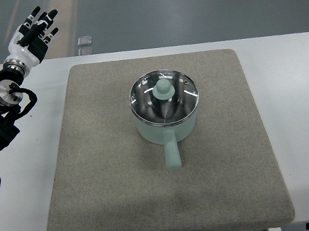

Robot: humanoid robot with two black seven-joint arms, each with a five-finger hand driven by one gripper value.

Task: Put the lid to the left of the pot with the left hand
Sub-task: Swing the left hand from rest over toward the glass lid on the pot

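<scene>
A white rectangular table (295,102) carries a large square mat of grey-brown felt-like fabric (105,173), which covers most of the tabletop and leaves bare white strips along the left and right sides. Near the mat's centre, slightly toward its far edge, stands a pale mint-green saucepan with a straight stub handle (169,130). The handle points toward the near edge of the table, so the pot's long axis runs from far to near. On the pot sits a round glass lid with a metal rim and a mint-green knob (164,90), seated level on the rim with the knob upright at its centre.

To the left of the pot the mat is wide and bare as far as its left edge; the right and the near side offer open room too.

The left hand (32,31), white with black fingers, shows beyond the table's far-left corner, well apart from the pot. Its fingers are spread and extended, holding nothing.
</scene>
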